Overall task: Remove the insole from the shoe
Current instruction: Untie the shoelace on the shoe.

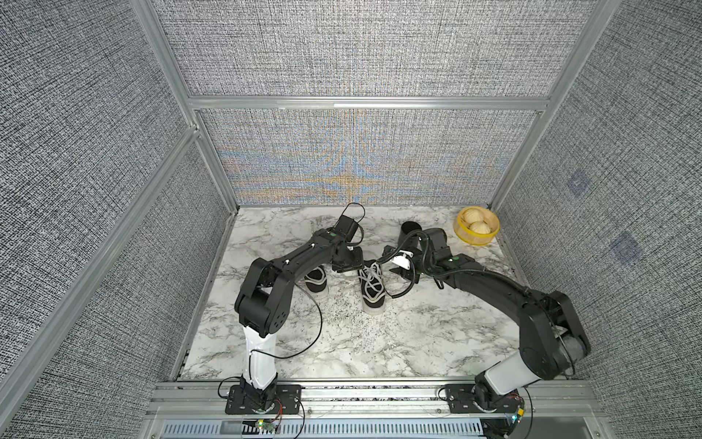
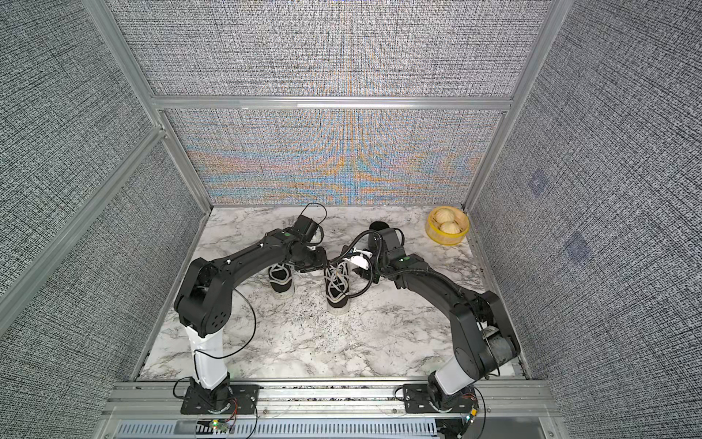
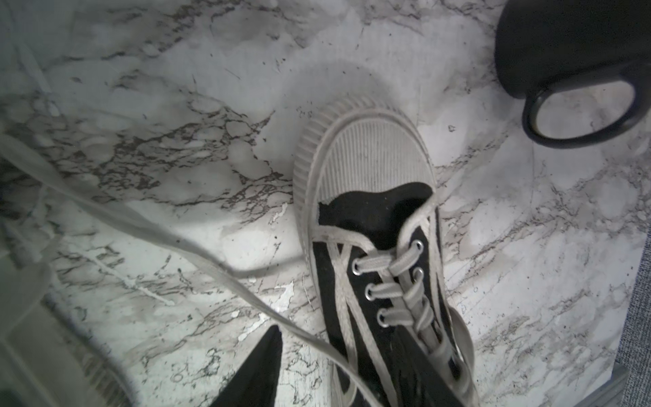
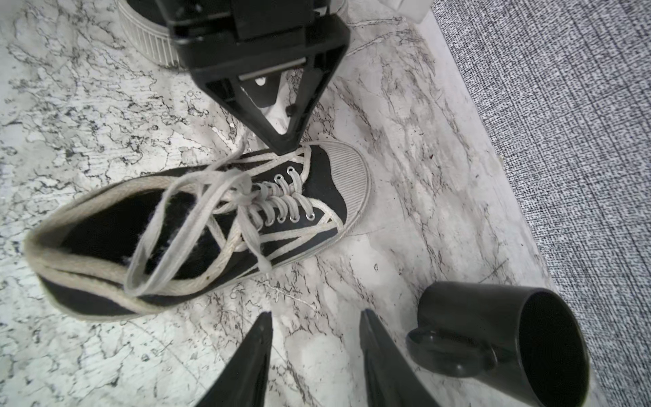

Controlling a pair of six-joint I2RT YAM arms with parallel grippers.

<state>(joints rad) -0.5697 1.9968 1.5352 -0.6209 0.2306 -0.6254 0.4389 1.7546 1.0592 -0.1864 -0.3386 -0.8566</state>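
shoe [image 1: 372, 285]: standing upright mid-counter [image 1: 380, 342], toe pointing at the back wall, laces lying loose
insole: not showing; shoe opening is reading dark
left fingers [image 4: 281, 146]: standing partly apart at the shoe's side by the toe cap, one outside, one over the laces; can't tell if clamping
right fingers [image 4: 253, 359]: standing apart, holding nothing, hovering over the counter between shoe and mug [image 4: 493, 338]
mug: standing upright
second shoe [image 1: 316, 281]: sitting under the left arm
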